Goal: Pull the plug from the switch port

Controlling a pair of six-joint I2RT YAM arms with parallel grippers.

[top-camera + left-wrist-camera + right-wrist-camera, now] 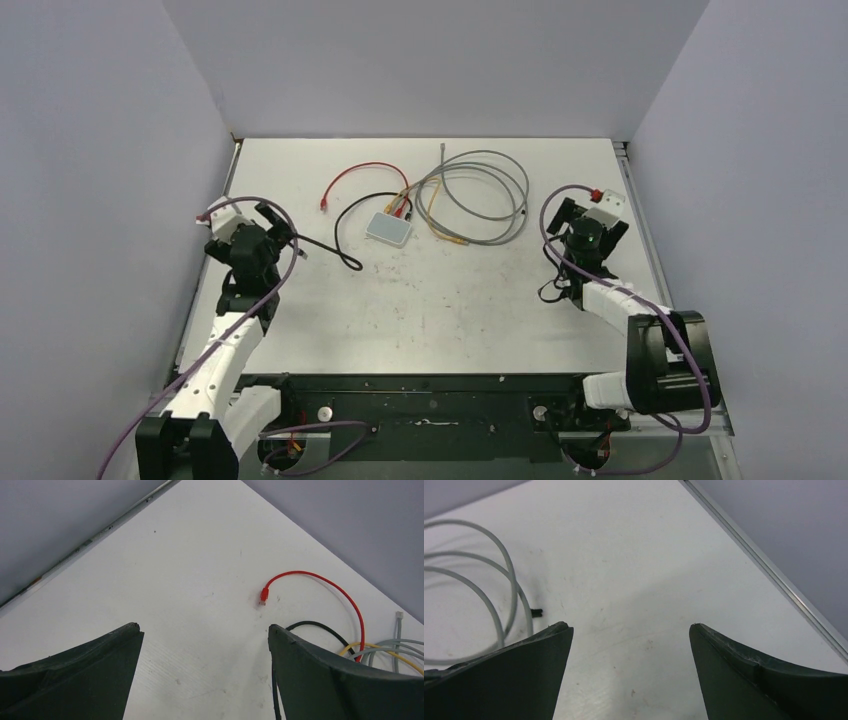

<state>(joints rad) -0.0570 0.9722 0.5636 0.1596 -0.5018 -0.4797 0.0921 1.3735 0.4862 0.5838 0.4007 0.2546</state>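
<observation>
Switch [389, 229]: you'll find it centred on the table [460, 300], toward the far side, with cables [404, 207] plugged into its far edge.
Left claw [205, 630]: spread wide at the left side.
Right claw [629, 627]: spread wide near the right edge.

Bright, even, diffuse lighting from overhead throughout. Faint, soft-edged shadows only, seen beside the grey cable [512, 570] on the white surface [450, 300]. Pale sheen across the middle of the surface in the right wrist view. Top view sharp across the frame, though small items low in detail. In both wrist views, dark fingers [75, 680] rendered near-black with little texture; far edges slightly soft.
</observation>
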